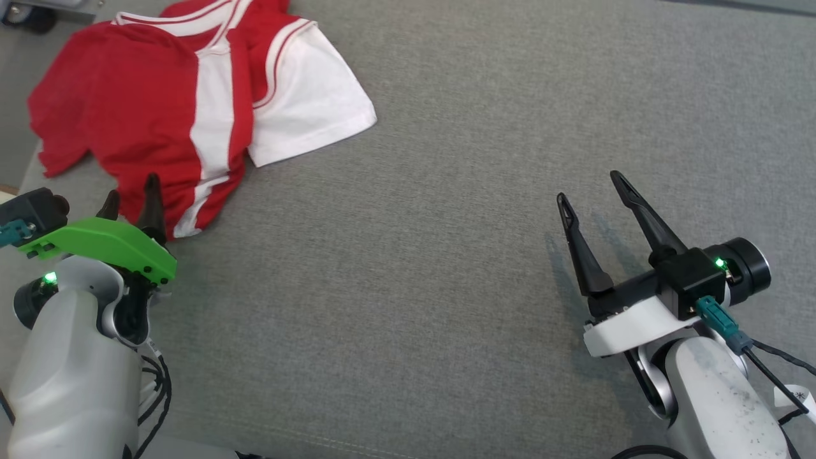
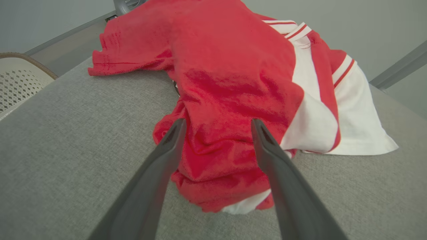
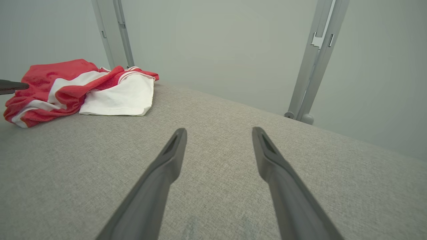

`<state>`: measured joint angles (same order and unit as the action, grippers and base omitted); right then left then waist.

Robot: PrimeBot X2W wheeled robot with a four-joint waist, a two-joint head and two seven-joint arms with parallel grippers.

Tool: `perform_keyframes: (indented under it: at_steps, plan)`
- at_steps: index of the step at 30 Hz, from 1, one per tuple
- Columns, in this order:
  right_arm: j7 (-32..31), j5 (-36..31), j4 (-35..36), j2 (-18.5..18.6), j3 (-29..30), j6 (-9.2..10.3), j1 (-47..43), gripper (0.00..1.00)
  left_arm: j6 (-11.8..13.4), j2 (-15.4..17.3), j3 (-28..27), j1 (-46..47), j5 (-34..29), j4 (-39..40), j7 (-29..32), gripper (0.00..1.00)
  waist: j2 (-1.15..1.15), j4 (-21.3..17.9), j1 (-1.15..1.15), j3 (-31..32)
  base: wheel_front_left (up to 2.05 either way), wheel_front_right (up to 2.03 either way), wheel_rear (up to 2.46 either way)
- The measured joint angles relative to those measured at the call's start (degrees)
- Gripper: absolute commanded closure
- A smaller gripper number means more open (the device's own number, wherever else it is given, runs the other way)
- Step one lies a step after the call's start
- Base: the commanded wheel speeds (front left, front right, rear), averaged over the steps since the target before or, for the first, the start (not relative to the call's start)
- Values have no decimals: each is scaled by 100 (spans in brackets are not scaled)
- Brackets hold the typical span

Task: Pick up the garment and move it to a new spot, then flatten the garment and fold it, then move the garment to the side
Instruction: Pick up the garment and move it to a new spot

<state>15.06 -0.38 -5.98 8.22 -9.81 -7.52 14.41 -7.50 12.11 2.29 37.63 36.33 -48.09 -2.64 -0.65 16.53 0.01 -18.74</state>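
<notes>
Left gripper (image 1: 132,194): wide open, empty, shirt (image 1: 127,108) just ahead of its fingertips. Right gripper (image 1: 590,189): wide open, empty, shirt far to its left.

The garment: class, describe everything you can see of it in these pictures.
The garment is a red, soft-looking shirt with white panels, a white sleeve and red-striped trim. It lies crumpled, not flat, on the grey fabric surface at the robot's far left. The open left gripper points at its near red fold; contact cannot be told.
</notes>
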Motion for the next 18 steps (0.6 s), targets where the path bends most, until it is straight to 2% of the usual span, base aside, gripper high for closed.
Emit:
perform_keyframes:
  at_steps: [4,8,9,10,11,14,18]
  plan:
    - [0,19,1,-25,-65,0,87,0,0,175,244,198,361,-423,300,0,0,-288,0,-301,0,0,0]
    - [0,49,-10,-55,-56,0,162,0,0,311,626,240,916,-311,559,0,0,-572,0,-521,0,0,0]
    - [0,70,-9,-75,-23,0,166,0,-1,411,745,243,967,-277,586,18,0,-627,0,-572,0,0,0]
    - [0,82,-9,-93,7,0,176,0,-1,509,829,242,1037,-274,620,68,0,-680,0,-616,0,0,0]
    - [0,85,-9,-104,18,0,182,0,0,566,909,237,1149,-252,670,100,0,-734,0,-652,0,0,0]
    - [0,125,-29,-136,67,0,169,0,22,739,1149,169,1552,-66,894,100,0,-863,-1,-709,0,0,0]
    - [0,162,-62,-168,177,0,67,0,25,1024,1606,-95,2172,609,1226,100,0,-914,-1,-630,0,0,0]
